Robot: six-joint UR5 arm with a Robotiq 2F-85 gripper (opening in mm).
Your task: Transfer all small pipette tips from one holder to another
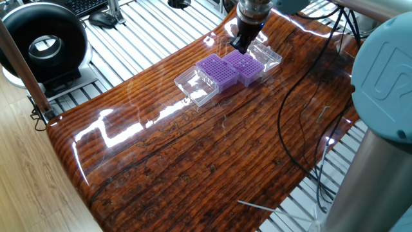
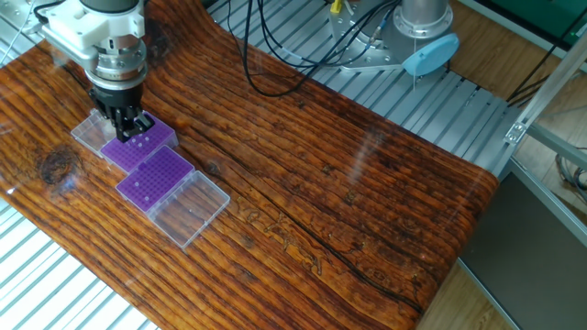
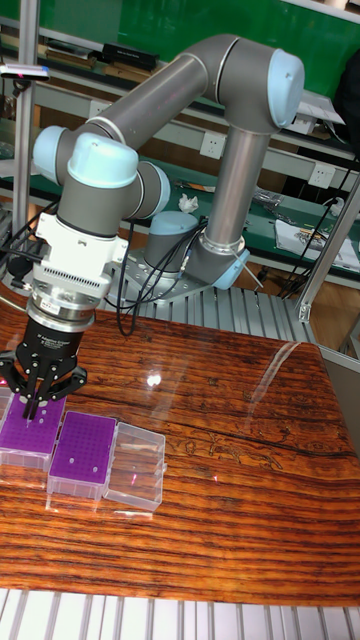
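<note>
The tall fixed view alone showed the whole grey UR5 arm [image 3: 225, 150] with its pale blue joint caps, bent over from its base at the back of the table. It also showed the gripper [image 3: 33, 405] from the front, its black fingers drawn close together and pointing down over the purple rack [image 3: 30, 425] at the left end. Whether a tip sat between those fingers could not be told from any view.

The other fixed view looked down on the same gripper [image 2: 131, 128] and picked out a few pale dots, the small pipette tips [image 2: 139, 141], standing in the holes of that rack [image 2: 142, 145] near the fingers. The second purple rack [image 2: 156, 174] lay just beside it, its grid mostly bare, with a couple of pale tips in its holes. Each rack had its clear hinged lid [image 2: 190, 207] folded open flat on the wooden table [image 2: 367, 202].

One fixed view added a black ring-shaped device [image 1: 42, 42] on the slatted bench and a black cable [image 1: 286, 129] trailing over the tabletop. There the gripper [image 1: 241, 44] hung over the farther rack [image 1: 246, 64].

A brand logo showed on a pale blue joint cap, and small lettering on the black gripper.
</note>
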